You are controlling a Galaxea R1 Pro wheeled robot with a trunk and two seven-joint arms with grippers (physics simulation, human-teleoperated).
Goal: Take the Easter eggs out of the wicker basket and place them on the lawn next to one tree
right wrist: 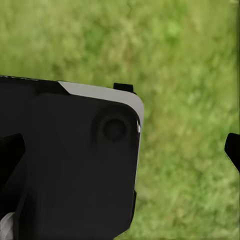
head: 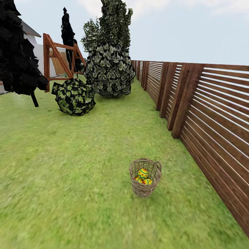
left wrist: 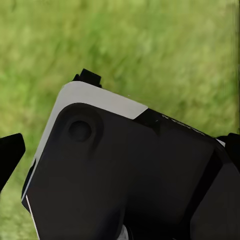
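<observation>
The wicker basket (head: pixel 144 190) stands upright on the lawn (head: pixel 69 173), a little right of the middle of the head view and close to the fence. Three yellow Easter eggs (head: pixel 143 173) with red and blue-green patterns lie inside it, piled together. A tree with a blackish canopy (head: pixel 17 52) and a thin leaning trunk (head: pixel 34 99) stands at the far left. In the left wrist view my left gripper (left wrist: pixel 121 150) hangs over grass with its fingertips (left wrist: pixel 10 152) far apart, open and empty. My right gripper (right wrist: pixel 121 152) is likewise open over grass.
A brown slat fence (head: pixel 207 114) runs along the right side. Two leafy bushes (head: pixel 73 96) (head: pixel 110 69) and a wooden A-frame (head: pixel 52 58) stand at the back, with a white house (head: pixel 33 39) behind. Part of my dark body (left wrist: pixel 125 180) sits between the fingers in both wrist views.
</observation>
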